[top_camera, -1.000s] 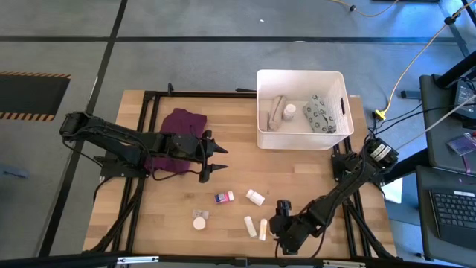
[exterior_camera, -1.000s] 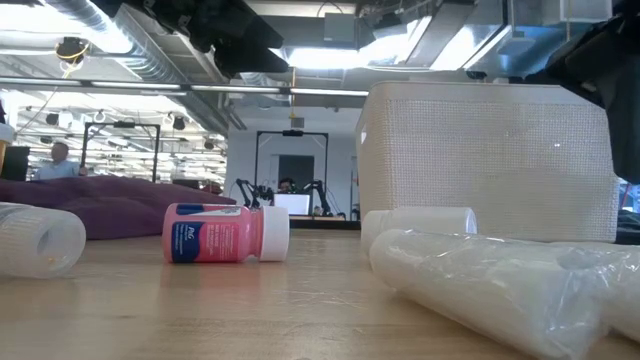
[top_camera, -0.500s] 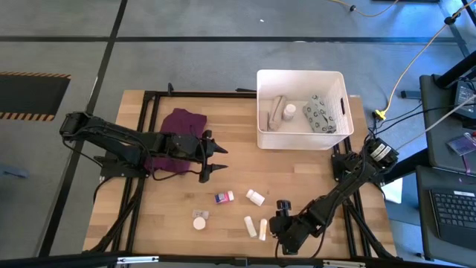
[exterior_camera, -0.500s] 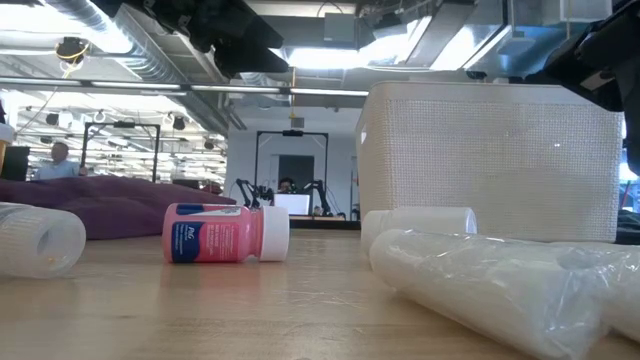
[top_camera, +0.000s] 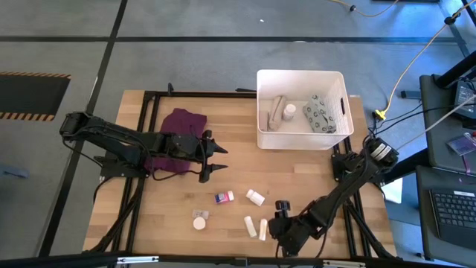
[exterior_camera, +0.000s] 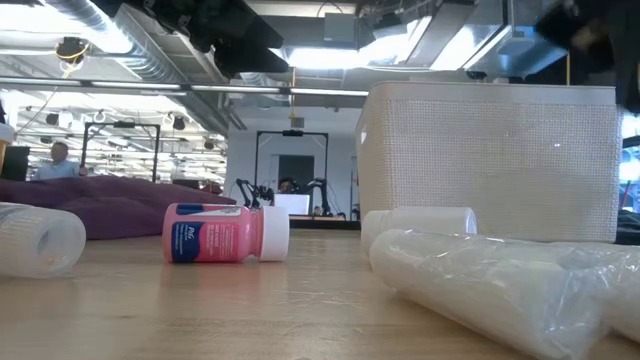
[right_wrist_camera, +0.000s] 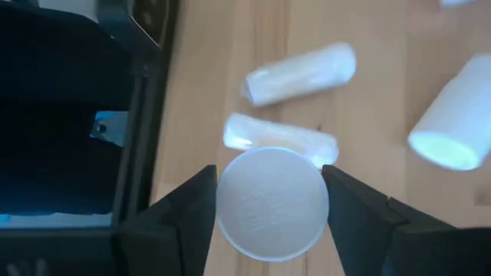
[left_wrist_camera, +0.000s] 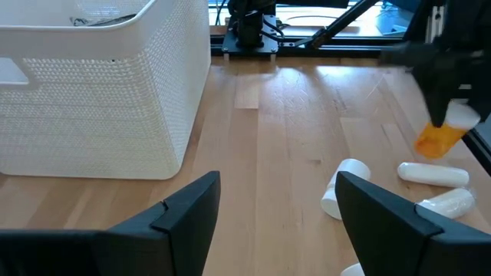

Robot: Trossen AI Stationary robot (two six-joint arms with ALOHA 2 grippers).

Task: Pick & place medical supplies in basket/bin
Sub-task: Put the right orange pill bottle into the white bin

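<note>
The right gripper (right_wrist_camera: 270, 203) clasps a capped orange pill bottle (left_wrist_camera: 439, 140) by its sides, lifted off the table — light, rigid, smooth plastic, likely slippery. The tub (top_camera: 300, 109) stands well beyond it; the left gripper (top_camera: 219, 158) waits, fingers parted.

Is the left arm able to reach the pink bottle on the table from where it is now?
Probably yes. The left gripper is open, and the pink bottle lies on bare wood just toward the near edge, nothing between them.
</note>
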